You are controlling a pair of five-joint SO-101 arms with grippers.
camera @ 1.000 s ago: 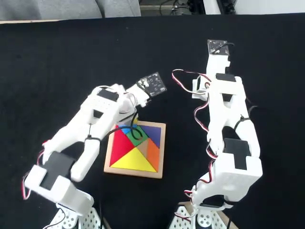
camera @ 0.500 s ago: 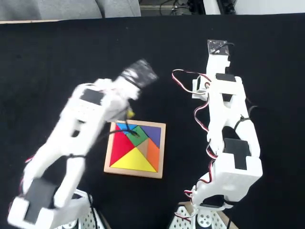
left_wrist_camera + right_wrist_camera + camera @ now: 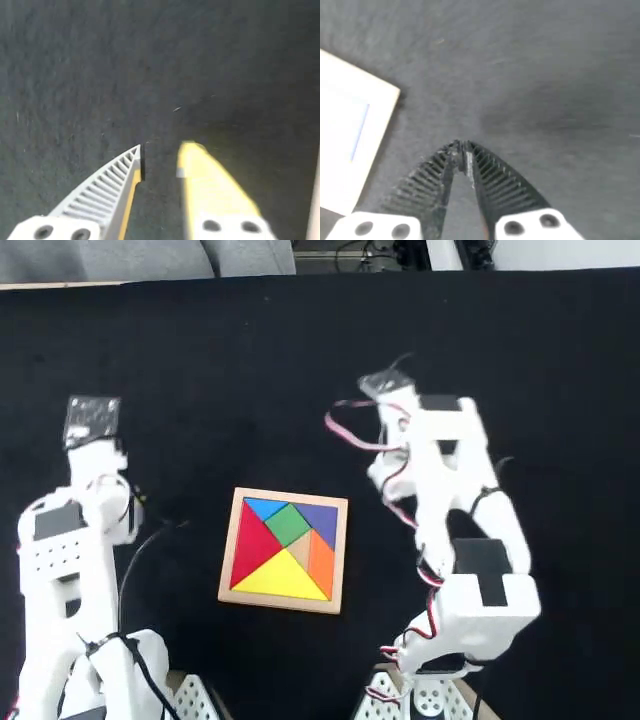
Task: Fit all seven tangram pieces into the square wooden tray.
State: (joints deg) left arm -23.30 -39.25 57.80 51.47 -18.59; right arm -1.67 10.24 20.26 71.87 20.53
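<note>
Wooden square tray [image 3: 280,601] holds flat coloured pieces [image 3: 287,550]; left gripper [image 3: 162,150] slightly apart, right gripper [image 3: 462,149] together.

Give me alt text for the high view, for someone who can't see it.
A square wooden tray lies in the middle of a black table, filled edge to edge with coloured tangram pieces. A white robot arm stands on each side, the left arm well clear and the right arm nearer, neither over the tray.
</note>
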